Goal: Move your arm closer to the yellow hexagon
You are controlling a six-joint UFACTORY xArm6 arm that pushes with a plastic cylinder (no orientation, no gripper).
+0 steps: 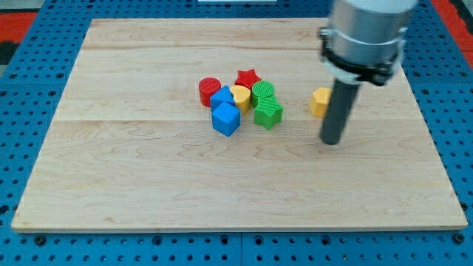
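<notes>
Your tip (332,141) rests on the wooden bench (148,185), just below-right of the yellow plastic hexagon block (319,102); the rod partly hides it. No hand fitted, so nothing is held.

No legible text, label, brand, number or sign found anywhere in the camera view. Surfaces checked: the wooden board (148,177), the coloured blocks grouped at the frame's centre, the yellow hexagon (319,102) right of centre, the dark rod (338,111) and its grey housing (366,29) at upper right, and the blue perforated surround (29,89). All unmarked.
</notes>
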